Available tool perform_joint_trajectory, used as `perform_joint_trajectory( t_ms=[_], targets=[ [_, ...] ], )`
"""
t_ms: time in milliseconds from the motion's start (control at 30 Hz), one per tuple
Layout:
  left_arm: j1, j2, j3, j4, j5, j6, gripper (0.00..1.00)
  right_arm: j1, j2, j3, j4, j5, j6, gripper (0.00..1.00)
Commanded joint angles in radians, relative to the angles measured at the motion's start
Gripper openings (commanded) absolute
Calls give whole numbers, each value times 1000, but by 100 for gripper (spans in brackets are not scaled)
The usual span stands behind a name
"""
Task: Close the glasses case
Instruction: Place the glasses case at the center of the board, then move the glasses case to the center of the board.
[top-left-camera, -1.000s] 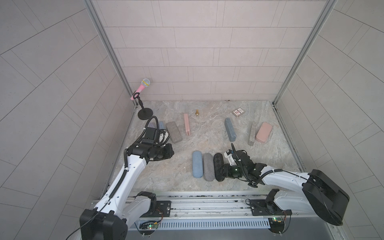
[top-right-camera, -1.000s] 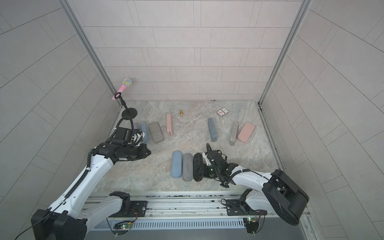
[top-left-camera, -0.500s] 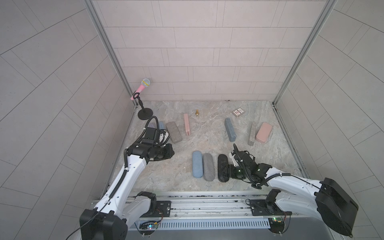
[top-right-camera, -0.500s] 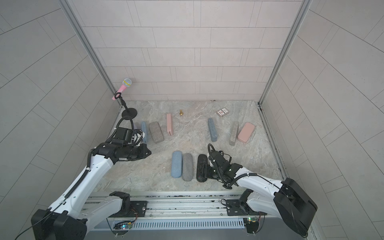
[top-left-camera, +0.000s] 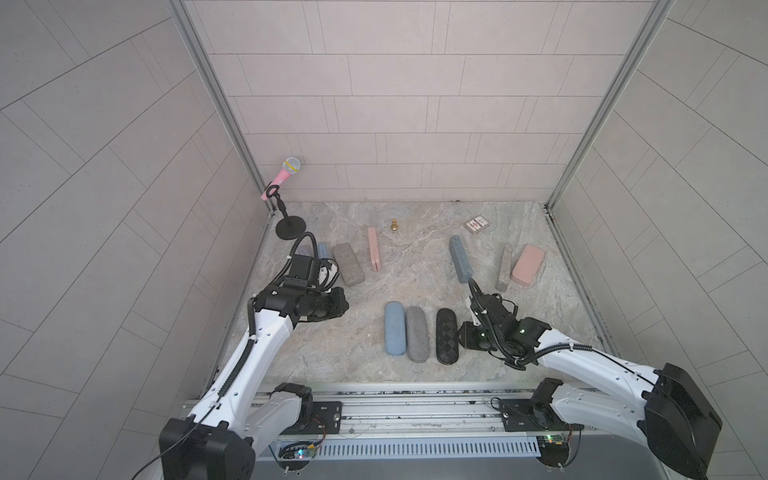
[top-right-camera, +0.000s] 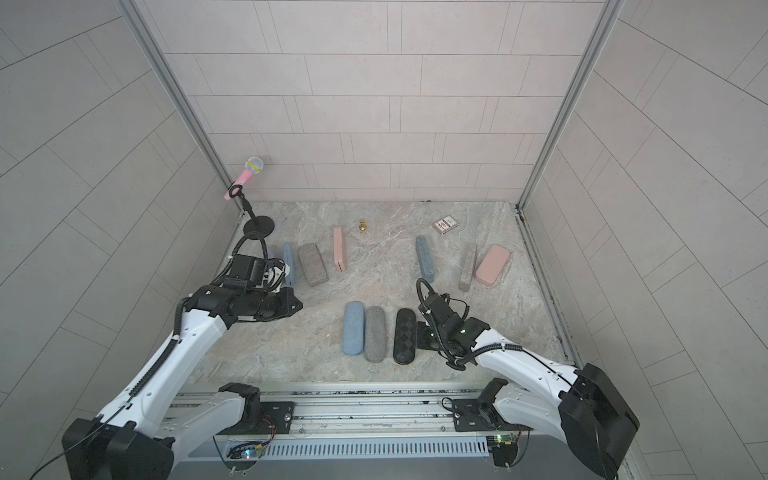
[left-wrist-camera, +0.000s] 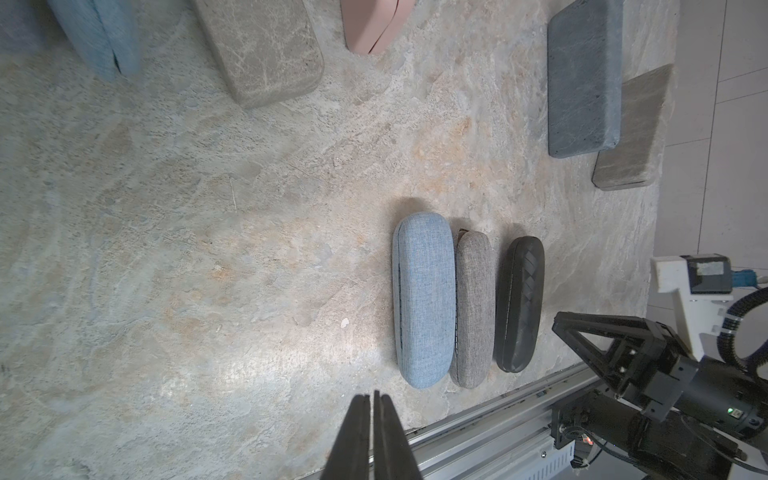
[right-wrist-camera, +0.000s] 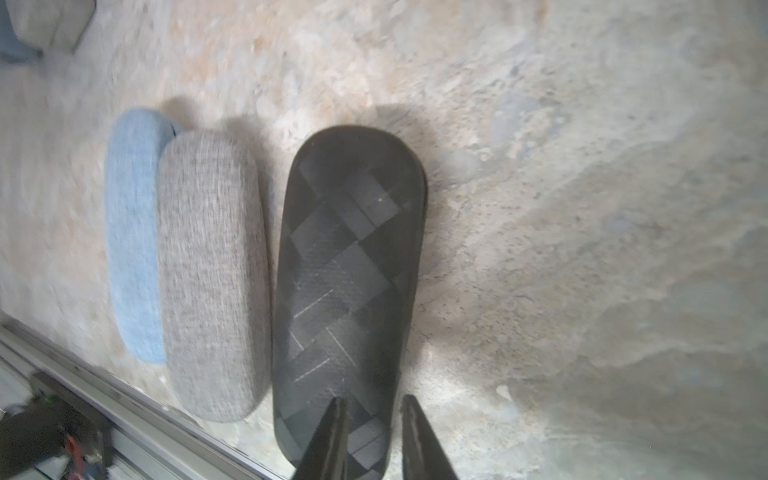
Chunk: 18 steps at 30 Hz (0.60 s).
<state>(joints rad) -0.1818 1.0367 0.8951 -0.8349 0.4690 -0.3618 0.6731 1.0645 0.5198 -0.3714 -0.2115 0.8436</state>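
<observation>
A black quilted glasses case (top-left-camera: 446, 336) (top-right-camera: 404, 336) (right-wrist-camera: 349, 282) lies flat near the table's front, its lid down on its base. It sits a small gap to the right of a grey case (top-left-camera: 417, 333) and a blue case (top-left-camera: 394, 328), both also closed. My right gripper (top-left-camera: 460, 336) (right-wrist-camera: 372, 399) hovers at the black case's right side, fingers a little apart with nothing between them. In the left wrist view a strip of table shows between the right gripper (left-wrist-camera: 557, 322) and the case (left-wrist-camera: 519, 303). My left gripper (top-left-camera: 343, 309) (left-wrist-camera: 372, 395) is shut and empty over bare table at the left.
Stone-like blocks lie further back: grey (top-left-camera: 348, 264), pink (top-left-camera: 373, 248), blue (top-left-camera: 460, 258), grey (top-left-camera: 505, 266), pink (top-left-camera: 528, 266). A card pack (top-left-camera: 476, 225) and a small gold piece (top-left-camera: 394, 225) sit near the back wall. A pink microphone (top-left-camera: 286, 174) stands back left. The metal rail (top-left-camera: 415, 405) borders the front.
The black case has slid slightly to the right, leaving a gap beside the grey case. My right gripper has drawn back to its right side and its jaws have narrowed. The left arm is unchanged.
</observation>
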Motion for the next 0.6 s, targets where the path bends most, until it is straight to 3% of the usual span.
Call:
perform_joint_trajectory(
  t_ms=[0,133,567],
  targets=[
    [-5,-1,-4,6,0,14,11,-6,-13,15,-64,64,-12,15],
    [-5,-3,-3,5,-2,14,10,-19,40,18,-69,68,-30,9],
    [-4,3,-3,3,-3,13,10,13,362,160,6,-6,-103,8]
  ],
)
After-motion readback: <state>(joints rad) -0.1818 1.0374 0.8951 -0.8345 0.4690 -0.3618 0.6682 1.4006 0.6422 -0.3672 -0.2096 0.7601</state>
